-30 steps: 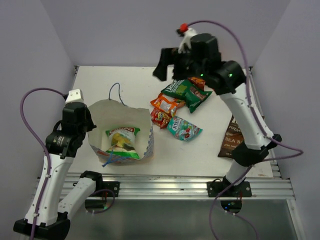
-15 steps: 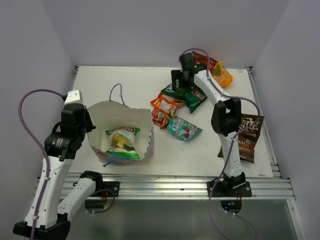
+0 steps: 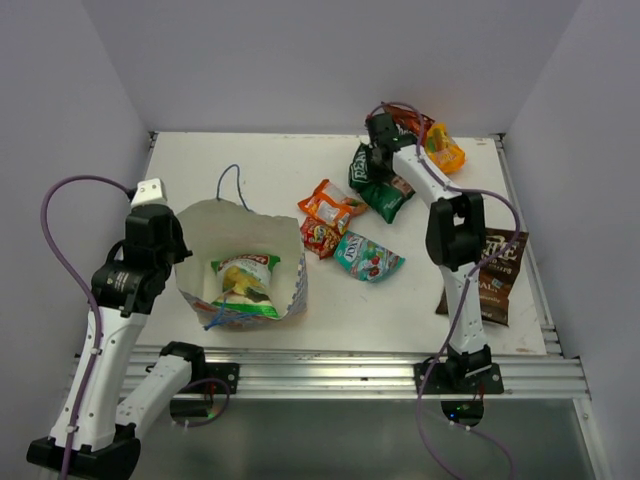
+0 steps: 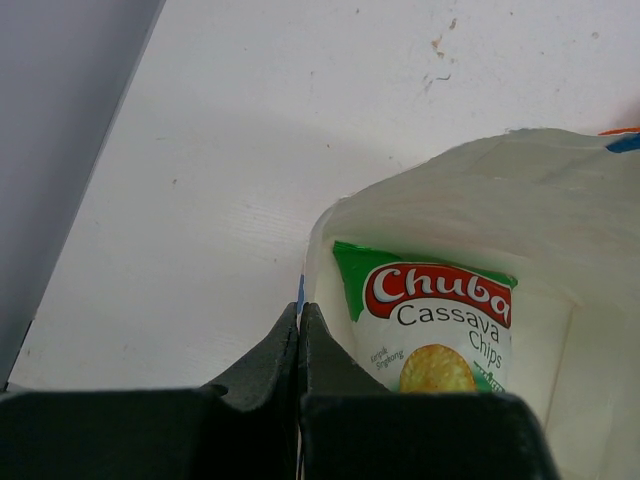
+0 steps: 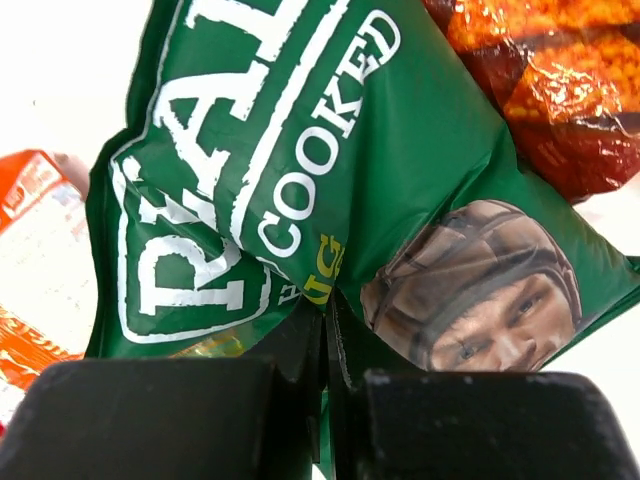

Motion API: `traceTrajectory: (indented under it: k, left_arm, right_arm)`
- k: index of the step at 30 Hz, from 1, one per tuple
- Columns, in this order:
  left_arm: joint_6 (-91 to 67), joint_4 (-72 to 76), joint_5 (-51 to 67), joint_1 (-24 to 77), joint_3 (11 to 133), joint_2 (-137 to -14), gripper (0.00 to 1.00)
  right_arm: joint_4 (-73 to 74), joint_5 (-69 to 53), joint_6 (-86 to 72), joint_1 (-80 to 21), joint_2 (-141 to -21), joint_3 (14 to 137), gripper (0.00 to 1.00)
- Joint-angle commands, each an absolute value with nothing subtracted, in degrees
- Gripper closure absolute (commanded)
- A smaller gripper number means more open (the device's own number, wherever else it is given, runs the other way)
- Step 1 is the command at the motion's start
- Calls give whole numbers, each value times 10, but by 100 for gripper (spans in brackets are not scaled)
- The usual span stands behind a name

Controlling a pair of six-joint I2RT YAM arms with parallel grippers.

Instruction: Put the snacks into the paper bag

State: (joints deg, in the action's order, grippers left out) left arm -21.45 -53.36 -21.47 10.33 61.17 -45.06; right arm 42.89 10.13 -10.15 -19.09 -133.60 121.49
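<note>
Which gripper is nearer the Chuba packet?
Left. The left gripper pinches the paper bag rim beside the Chuba packet; the right gripper is far off, clamped on a green packet.

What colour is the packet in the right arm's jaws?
It's a dark green crinkly foil packet with white lettering, best seen in the right wrist view.

Left arm [image 3: 98, 375], right arm [image 3: 460, 310] — white links, black joint housings, purple cables [image 3: 43, 212].

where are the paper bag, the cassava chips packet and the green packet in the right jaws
paper bag [image 3: 250, 228], top external view, bare inner back wall
cassava chips packet [image 4: 440, 315], left wrist view, white front below the logo
green packet [image 5: 300, 150], right wrist view, lettered front
</note>
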Motion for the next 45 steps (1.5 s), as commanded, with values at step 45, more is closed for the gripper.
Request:
traceTrajectory:
  k: [45]
  left_arm:
    - [-209, -534, -184, 105, 600, -406, 100]
  right_arm:
    - [453, -203, -309, -563, -1033, 1235, 90]
